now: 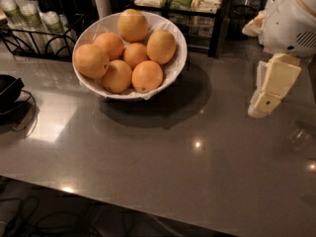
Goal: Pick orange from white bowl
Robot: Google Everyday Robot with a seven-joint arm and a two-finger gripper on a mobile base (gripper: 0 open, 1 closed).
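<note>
The white bowl (170,72), with a crinkled paper liner, stands on the grey table at the back left and holds several oranges. The large, egg-shaped, paler orange (161,46) lies at the bowl's right side, against the rim. A rounder pale one (132,25) lies at the back, and smaller, deeper-orange ones fill the front and left. My gripper (265,101), cream-coloured, hangs pointing down over the table at the right. It is well to the right of the bowl, apart from it, and holds nothing I can see.
A black wire rack with cups (29,19) stands at the back left. A dark shelf of packets (192,4) stands behind the bowl. A black object with a cord (9,90) lies at the left edge. The table's front edge runs along the bottom.
</note>
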